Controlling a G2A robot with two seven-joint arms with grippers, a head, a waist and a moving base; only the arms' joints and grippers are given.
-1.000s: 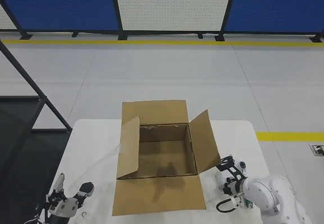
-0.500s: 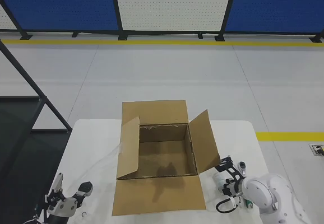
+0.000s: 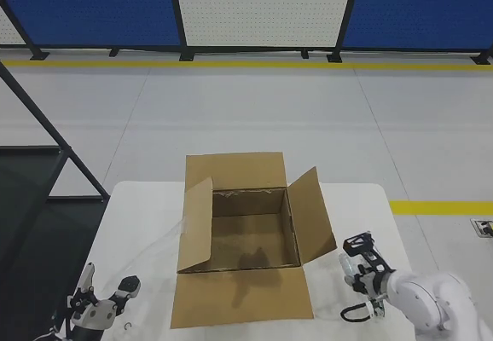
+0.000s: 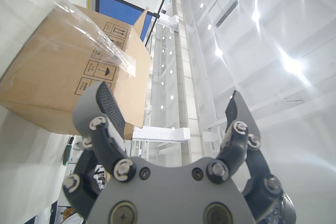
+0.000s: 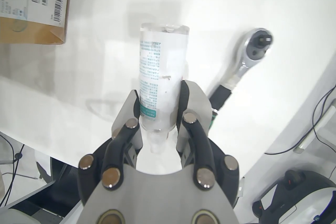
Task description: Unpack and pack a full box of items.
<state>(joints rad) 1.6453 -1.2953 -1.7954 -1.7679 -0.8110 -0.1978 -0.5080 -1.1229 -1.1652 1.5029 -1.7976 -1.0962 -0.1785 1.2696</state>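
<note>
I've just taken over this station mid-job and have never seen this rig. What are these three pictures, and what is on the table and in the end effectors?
This is a two-armed robot working at a white table. The top view looks down from a camera above the arms: a cardboard box stands mid-table with its flaps folded out. The other two pictures come from a camera on each wrist. The left wrist view looks past the left end effector, which is open, holds nothing and points up at the ceiling, with the box beside it. The right wrist view shows the right end effector shut on a clear labelled bottle, gripped near its cap end. A ratchet wrench lies on the table beside it.
</note>
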